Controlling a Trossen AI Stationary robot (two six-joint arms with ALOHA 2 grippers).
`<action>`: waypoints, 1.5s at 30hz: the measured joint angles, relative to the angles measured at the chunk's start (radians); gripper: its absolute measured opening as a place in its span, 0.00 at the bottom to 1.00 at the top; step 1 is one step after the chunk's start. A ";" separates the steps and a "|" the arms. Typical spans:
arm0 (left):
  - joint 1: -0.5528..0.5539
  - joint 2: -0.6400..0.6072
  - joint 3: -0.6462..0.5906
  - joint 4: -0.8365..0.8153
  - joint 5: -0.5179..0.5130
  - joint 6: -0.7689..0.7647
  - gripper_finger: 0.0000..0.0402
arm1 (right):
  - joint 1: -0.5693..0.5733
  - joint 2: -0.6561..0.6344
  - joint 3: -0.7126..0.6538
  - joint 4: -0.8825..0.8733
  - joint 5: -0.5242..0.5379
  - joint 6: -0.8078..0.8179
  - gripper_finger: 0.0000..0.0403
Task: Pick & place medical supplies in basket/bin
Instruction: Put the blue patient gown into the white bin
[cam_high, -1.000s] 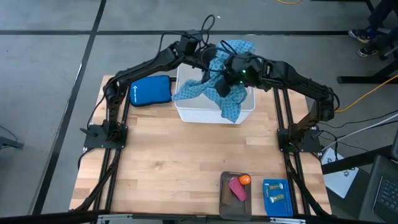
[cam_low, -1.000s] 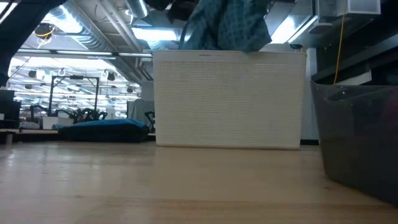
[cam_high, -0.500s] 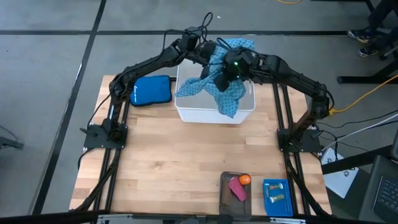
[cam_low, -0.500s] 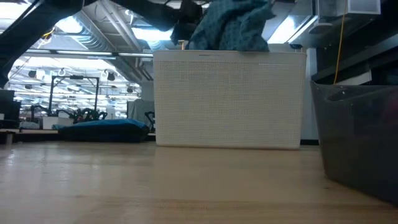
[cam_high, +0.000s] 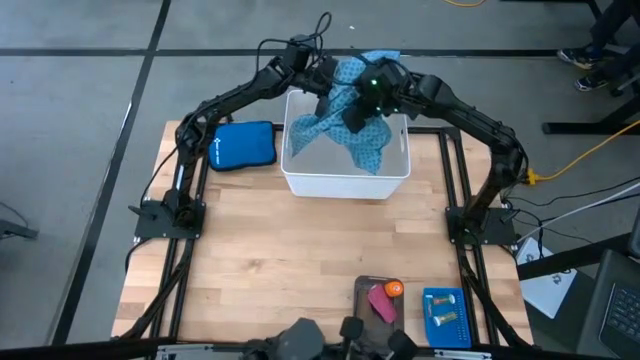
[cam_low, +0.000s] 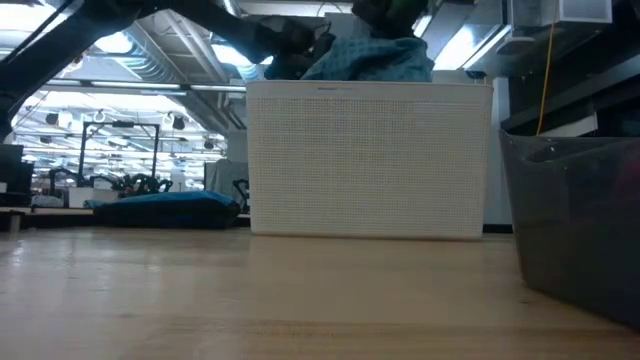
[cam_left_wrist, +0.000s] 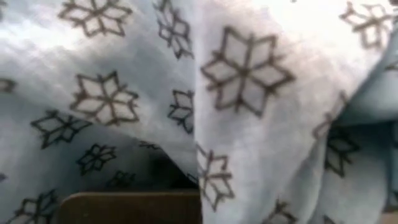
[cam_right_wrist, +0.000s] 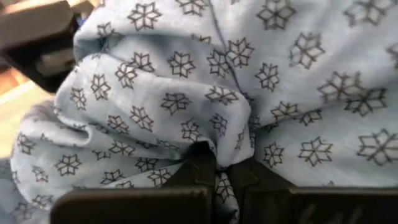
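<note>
Setting: a wooden counter (cam_high: 300, 260) stood on a grey floor; the low view looked through to a lit hall behind.

Cloth: the teal-blue patterned cloth (cam_high: 350, 105) hung bunched above the white tub (cam_high: 345, 185) at the far side of the counter, with a fold trailing down inside the tub and another part lying over its far rim.

Right hand: the right hand (cam_right_wrist: 227, 171) was above the tub, fingers pressed together and pinching a fold of the cloth, as its wrist view showed.

Left hand: the left hand (cam_high: 322, 78) was at the tub's far rim, buried in the cloth; its wrist view was filled with fabric. Its fingers were pressed together, judged to be gripping the cloth.

Other supplies: a pink piece (cam_high: 382, 303) and an orange piece (cam_high: 393, 289) lay in the dark-grey tray (cam_high: 360, 318) near the front edge; small tan pieces sat in the blue ribbed basket (cam_high: 446, 318) just beside it.

Blue pouch: the royal-blue zip pouch (cam_high: 243, 146) lay just beside the tub, untouched.

Step in hand: judged to be lowering the cloth into the tub, not yet completed.

Next move: both hands would need to descend together, bring the overhanging part inside the rim, then release.
</note>
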 joint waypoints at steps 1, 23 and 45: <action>0.002 0.011 0.000 -0.012 0.012 -0.001 0.03 | -0.001 0.007 0.000 -0.014 -0.001 -0.001 0.01; 0.023 0.105 0.000 -0.401 -0.009 0.056 0.15 | -0.051 0.094 -0.001 -0.193 -0.120 0.053 0.01; 0.002 -0.122 -0.002 -0.777 -0.204 0.102 0.39 | -0.050 0.163 0.000 -0.309 -0.218 0.056 0.01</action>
